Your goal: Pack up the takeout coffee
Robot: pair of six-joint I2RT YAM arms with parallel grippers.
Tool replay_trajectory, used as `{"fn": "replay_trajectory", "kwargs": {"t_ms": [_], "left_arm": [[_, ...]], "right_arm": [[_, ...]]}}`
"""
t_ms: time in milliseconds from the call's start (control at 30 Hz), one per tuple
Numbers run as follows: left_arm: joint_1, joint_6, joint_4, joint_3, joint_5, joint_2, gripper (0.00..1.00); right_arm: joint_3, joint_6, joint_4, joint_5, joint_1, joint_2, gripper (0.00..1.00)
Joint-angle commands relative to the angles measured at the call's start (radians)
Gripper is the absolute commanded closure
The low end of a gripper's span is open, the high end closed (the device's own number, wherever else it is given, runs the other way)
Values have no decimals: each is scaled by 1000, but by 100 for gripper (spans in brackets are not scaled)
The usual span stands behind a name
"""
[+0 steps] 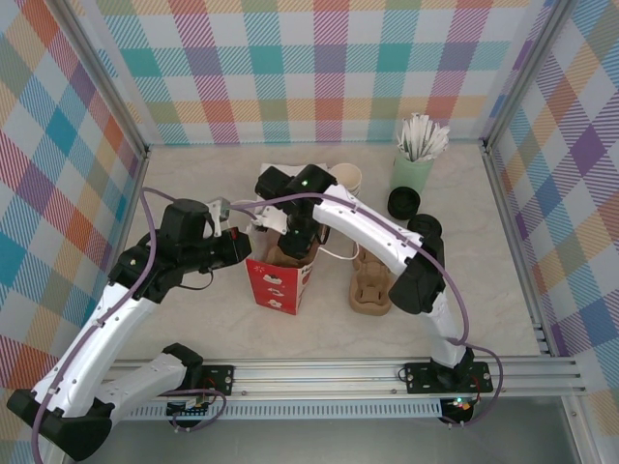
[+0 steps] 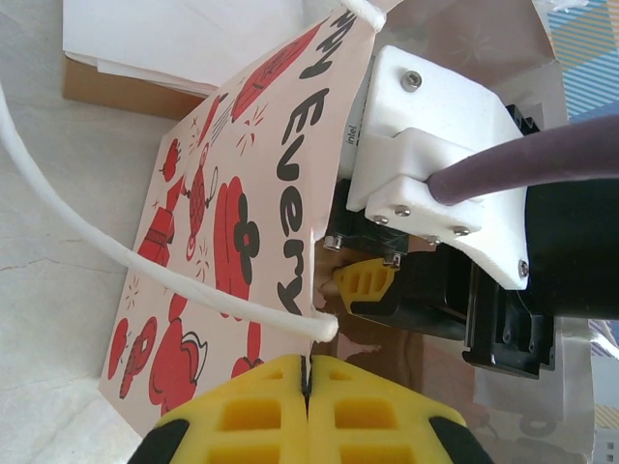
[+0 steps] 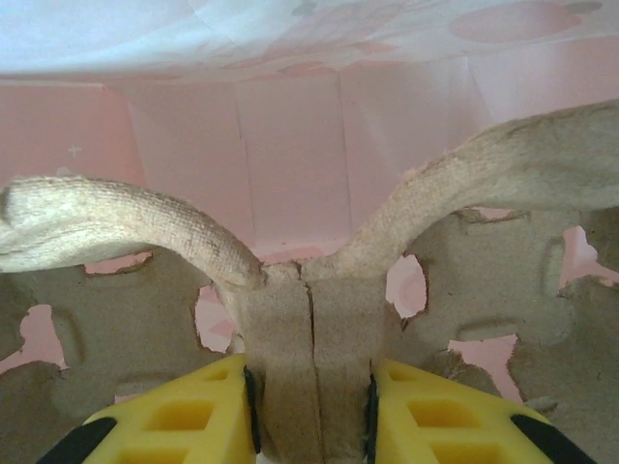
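1. Left pincer [image 2: 308, 387] pinched the bag [image 2: 232, 222] rim.
2. Right pincer [image 3: 311, 416] clamped the pulp carrier [image 3: 309, 319] inside it.
3. Cream cups [image 1: 346, 178] stood mouths up behind my right arm [image 1: 387, 237]; which was the takeout coffee I could not tell.

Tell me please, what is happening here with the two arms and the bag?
The left arm holds the paper bag by its rim, jaws shut on the paper. The right arm reaches down into the bag, its jaws clamped on the middle ridge of a cardboard cup tray. A second tray lies on the table beside the bag, and paper cups stand behind.
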Motion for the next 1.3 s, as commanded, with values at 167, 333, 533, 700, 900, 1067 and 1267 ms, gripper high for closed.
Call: {"fn": "replay_trajectory", "kwargs": {"t_ms": [167, 333, 533, 700, 900, 1067, 1267], "left_arm": [[13, 2, 35, -10, -1, -30, 98], [13, -6, 43, -28, 3, -34, 98], [14, -21, 54, -49, 1, -40, 98], [12, -28, 56, -56, -5, -48, 98], [13, -17, 39, -46, -22, -49, 98], [13, -17, 41, -43, -13, -45, 98], [13, -16, 37, -40, -12, -44, 98]], "right_arm": [[-60, 15, -9, 7, -2, 6, 70], [-78, 18, 14, -4, -5, 19, 69], [-84, 17, 33, -8, -9, 45, 69], [-91, 10, 24, 6, -12, 66, 69], [-105, -2, 12, 16, -14, 67, 68], [-86, 6, 21, -12, -13, 56, 65], [-37, 14, 4, -4, -14, 50, 53]]}}
